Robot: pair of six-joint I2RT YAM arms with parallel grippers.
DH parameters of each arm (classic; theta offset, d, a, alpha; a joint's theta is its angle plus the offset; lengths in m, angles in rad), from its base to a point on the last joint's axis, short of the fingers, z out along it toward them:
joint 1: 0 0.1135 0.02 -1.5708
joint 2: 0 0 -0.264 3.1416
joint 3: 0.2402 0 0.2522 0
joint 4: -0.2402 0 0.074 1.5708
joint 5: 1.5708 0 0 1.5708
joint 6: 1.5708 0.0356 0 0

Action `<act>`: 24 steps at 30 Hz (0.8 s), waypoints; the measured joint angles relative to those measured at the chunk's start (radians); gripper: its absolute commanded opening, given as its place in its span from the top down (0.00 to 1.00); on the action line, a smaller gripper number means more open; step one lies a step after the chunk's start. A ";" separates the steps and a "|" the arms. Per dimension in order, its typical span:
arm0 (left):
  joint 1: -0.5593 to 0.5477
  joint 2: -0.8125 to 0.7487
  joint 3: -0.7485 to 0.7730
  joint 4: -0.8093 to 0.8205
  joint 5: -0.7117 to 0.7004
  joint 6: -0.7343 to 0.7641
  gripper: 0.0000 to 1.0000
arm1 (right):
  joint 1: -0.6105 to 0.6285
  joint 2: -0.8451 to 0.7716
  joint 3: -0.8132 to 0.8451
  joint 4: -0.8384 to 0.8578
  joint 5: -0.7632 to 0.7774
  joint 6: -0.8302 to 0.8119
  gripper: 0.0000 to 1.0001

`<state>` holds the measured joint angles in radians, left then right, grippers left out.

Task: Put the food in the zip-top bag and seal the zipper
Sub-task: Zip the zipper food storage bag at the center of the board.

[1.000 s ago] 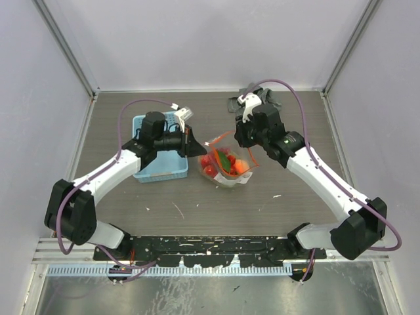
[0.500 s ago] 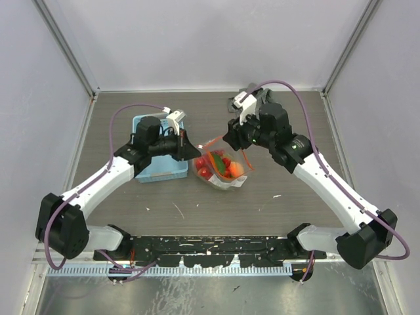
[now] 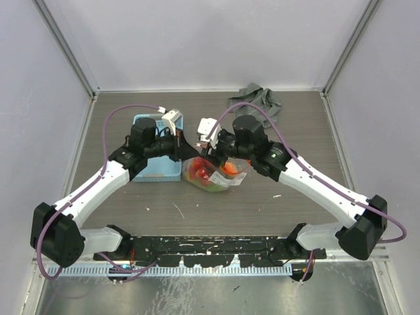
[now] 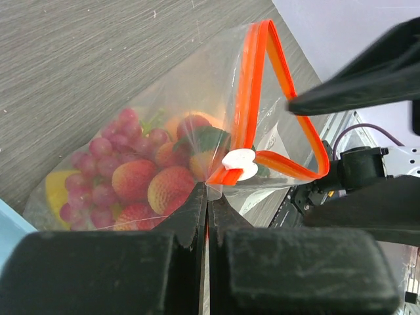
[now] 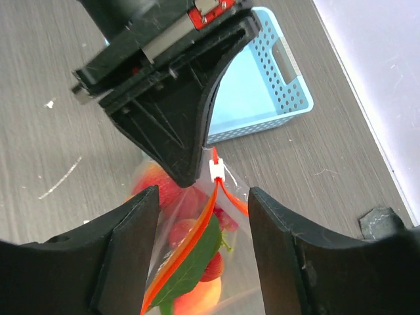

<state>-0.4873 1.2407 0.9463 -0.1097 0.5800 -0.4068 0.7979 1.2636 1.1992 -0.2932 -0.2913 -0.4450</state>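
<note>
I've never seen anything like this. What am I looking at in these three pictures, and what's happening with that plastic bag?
Two white robot arms are bolted to a table. One picture looks down from above; the other two come from a camera on each arm's wrist. Each arm ends in a two-finger gripper. The left gripper is shut on a corner of the clear zip-top bag, which holds toy strawberries and grapes. The right gripper is open, its fingers either side of the orange zipper. A blue basket and a grey cloth also lie on the table.
</note>
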 measured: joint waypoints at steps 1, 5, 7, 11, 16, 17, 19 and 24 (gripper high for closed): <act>-0.001 -0.001 -0.001 0.000 0.000 -0.001 1.00 | -0.002 0.016 0.000 0.003 0.002 -0.019 0.41; -0.004 -0.004 -0.003 0.000 0.000 -0.001 1.00 | -0.002 0.075 0.000 0.006 0.002 -0.080 0.47; -0.006 -0.006 -0.004 0.000 0.000 -0.001 1.00 | -0.002 0.099 0.000 0.006 0.002 -0.103 0.50; -0.010 -0.012 -0.012 0.000 -0.001 -0.001 1.00 | -0.002 0.121 0.000 0.009 0.011 -0.143 0.60; -0.010 -0.017 -0.016 0.000 -0.014 0.000 1.00 | -0.002 0.142 0.006 0.005 0.038 -0.188 0.79; -0.010 -0.018 -0.017 0.000 -0.016 0.001 1.00 | -0.001 0.147 0.008 0.000 0.042 -0.193 0.82; -0.010 -0.018 -0.018 -0.001 -0.020 0.002 0.98 | 0.000 0.153 0.012 -0.015 0.048 -0.204 0.89; -0.010 -0.026 -0.018 -0.001 -0.035 0.008 0.80 | -0.001 0.153 0.042 -0.068 0.050 -0.217 0.99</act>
<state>-0.4976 1.2144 0.9279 -0.1104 0.5453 -0.3992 0.7971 1.4166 1.2407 -0.3607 -0.2413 -0.6617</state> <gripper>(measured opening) 0.096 0.045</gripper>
